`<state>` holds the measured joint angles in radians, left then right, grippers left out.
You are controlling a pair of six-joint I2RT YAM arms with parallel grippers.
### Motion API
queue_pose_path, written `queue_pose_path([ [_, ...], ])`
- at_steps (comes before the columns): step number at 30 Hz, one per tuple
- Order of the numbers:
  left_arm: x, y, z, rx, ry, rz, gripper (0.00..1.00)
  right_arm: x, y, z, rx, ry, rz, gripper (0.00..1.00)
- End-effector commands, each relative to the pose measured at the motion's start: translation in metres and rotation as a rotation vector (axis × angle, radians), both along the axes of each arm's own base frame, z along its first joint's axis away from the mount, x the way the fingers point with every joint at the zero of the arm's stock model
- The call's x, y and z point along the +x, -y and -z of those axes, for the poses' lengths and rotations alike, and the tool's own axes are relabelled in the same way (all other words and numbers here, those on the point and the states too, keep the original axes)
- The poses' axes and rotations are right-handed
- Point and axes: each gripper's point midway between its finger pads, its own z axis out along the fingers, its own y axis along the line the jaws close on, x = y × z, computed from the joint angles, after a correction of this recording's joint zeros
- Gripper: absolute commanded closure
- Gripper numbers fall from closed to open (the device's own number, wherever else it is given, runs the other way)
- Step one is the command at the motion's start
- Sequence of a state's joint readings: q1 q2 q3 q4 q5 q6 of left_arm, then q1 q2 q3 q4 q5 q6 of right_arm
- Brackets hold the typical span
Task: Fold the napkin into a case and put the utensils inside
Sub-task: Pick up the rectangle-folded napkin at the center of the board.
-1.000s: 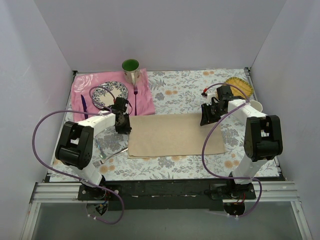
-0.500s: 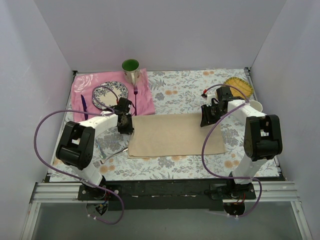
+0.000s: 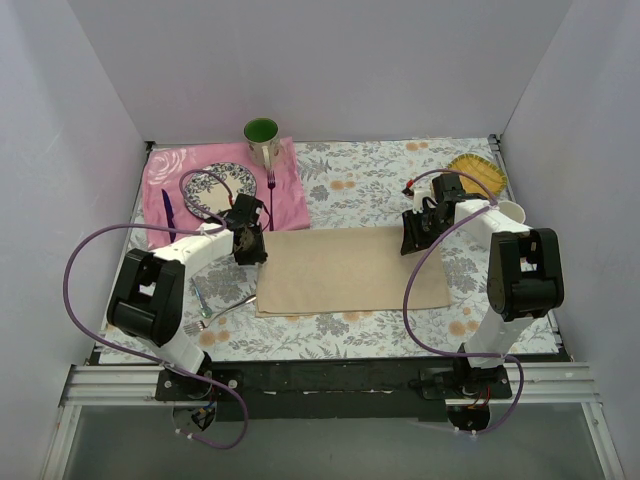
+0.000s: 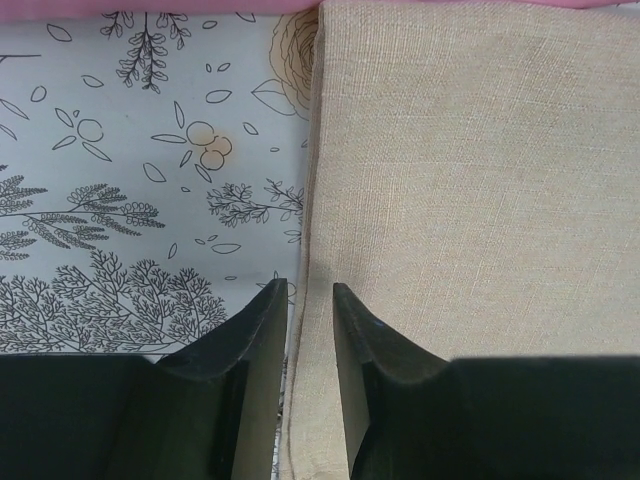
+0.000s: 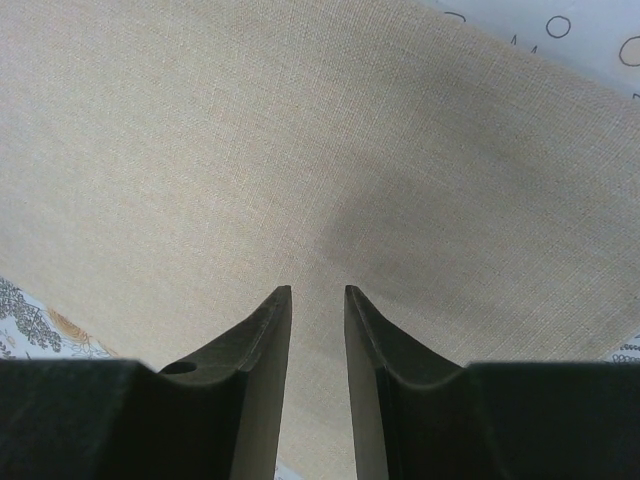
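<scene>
Top external puts me at the folding step: left gripper on the far-left corner of the flat napkin, right gripper over its right part, each barely parted; I cannot tell if either holds cloth. Next, I judge, the left gripper needs to close on the napkin's left edge. Utensils lie just left on the floral surface, white walls around.

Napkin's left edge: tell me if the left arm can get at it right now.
Probably yes. The left hand sits right at the left edge of the napkin, narrowly open astride it, with nothing lying in between.
</scene>
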<state>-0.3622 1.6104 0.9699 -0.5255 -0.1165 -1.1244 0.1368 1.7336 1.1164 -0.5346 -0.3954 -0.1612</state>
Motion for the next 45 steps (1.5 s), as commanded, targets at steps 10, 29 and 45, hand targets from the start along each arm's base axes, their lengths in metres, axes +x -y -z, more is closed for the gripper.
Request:
queue_pose_path([
  [10,0.002,-0.001,0.008,0.011,-0.001,-0.011,0.75,0.001,0.001,0.0,0.001,-0.009,-0.005,0.63],
  [29,0.004,-0.001,0.01,0.036,-0.027,0.013,1.0,0.002,-0.001,0.0,0.009,-0.02,-0.005,0.63],
  [45,0.017,0.088,-0.093,-0.209,0.134,0.247,1.0,0.004,0.023,-0.033,0.039,-0.035,0.07,0.64],
])
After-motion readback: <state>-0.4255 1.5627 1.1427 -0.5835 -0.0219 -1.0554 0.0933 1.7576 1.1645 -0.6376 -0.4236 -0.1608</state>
